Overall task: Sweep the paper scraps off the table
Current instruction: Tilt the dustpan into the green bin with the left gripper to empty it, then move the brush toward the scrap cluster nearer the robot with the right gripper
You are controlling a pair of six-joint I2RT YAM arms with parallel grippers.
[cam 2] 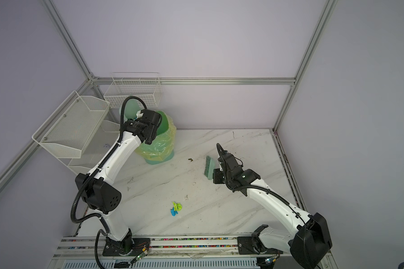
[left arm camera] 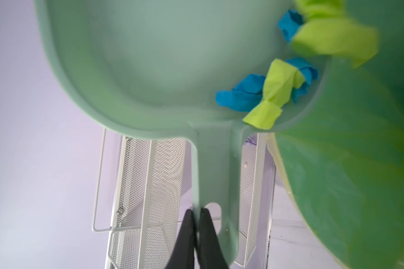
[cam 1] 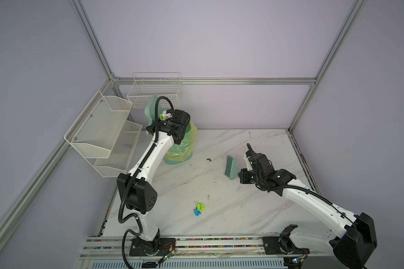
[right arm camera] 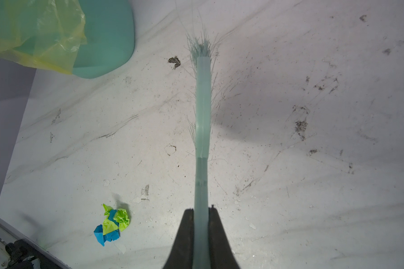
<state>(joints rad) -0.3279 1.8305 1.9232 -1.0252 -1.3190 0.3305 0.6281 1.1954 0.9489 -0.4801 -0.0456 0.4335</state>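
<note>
Firmly, left gripper (left arm camera: 196, 210) pinching dustpan (left arm camera: 149, 58), right gripper (right arm camera: 201, 209) pinching brush (right arm camera: 203, 104)

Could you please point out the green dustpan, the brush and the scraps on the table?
pale green plastic dustpan (left arm camera: 149, 58): left wrist view, inner floor.
green bristled brush (cam 1: 229, 165): in a top view, bristles.
blue and yellow-green paper scraps (right arm camera: 112, 224): right wrist view, clump's middle.

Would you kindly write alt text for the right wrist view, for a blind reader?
The right claw grips a pale green brush by its handle over the scuffed white table. A clump of blue and yellow-green paper scraps lies apart from the brush; a green bin lined with a yellow bag stands beyond.
</note>
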